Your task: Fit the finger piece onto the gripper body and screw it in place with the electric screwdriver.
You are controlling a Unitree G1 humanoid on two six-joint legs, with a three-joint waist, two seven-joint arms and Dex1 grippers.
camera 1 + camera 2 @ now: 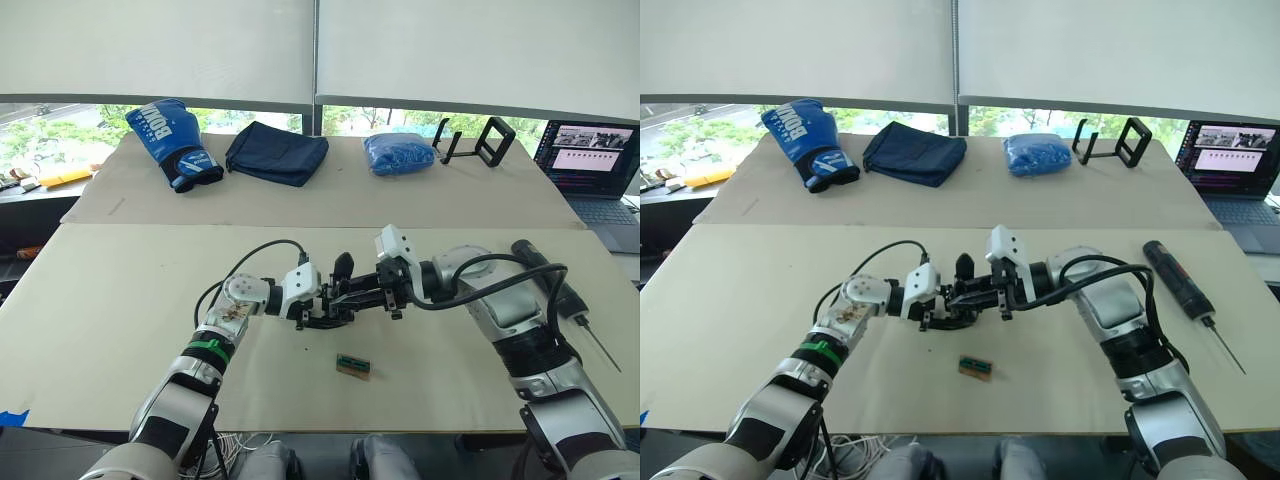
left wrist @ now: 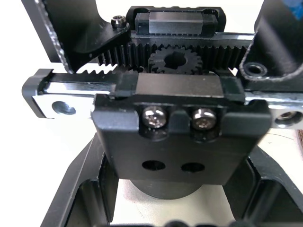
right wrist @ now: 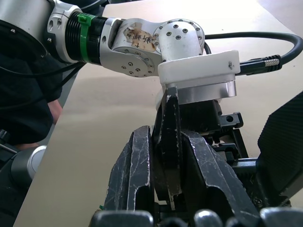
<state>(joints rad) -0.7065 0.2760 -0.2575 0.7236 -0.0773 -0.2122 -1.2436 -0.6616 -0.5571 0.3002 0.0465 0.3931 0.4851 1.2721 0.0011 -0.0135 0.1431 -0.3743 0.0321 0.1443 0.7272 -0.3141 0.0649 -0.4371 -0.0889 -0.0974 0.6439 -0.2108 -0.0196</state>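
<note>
I see my right gripper [image 3: 163, 165] clamped on the finger piece [image 3: 169, 137], a thin black wedge pinched edge-on between its two fingers [image 3: 137, 175], with the tip pointing at the left wrist. My left gripper [image 1: 940, 308] meets it at mid-table and holds the gripper body [image 2: 182, 137] between its fingers; from the left wrist camera I read the body's toothed racks, a central pinion, two silver screw heads and two open holes below them, and I think the jaws are closed against its round base, though the contact itself is hard to make out. The finger piece sits just beside the body, nearly touching its top. The electric screwdriver [image 1: 1178, 281] lies on the table well to the right of both grippers, bit toward me, its label too small to read. A small green-and-tan block [image 1: 975, 367] lies near the grippers on my side. Farther back rest a blue boxing glove [image 1: 805, 138] with white lettering I can only partly read, a dark blue pouch [image 1: 915, 152], a blue bundle [image 1: 1037, 154], a black stand [image 1: 1112, 143] and a laptop [image 1: 1230, 165].
</note>
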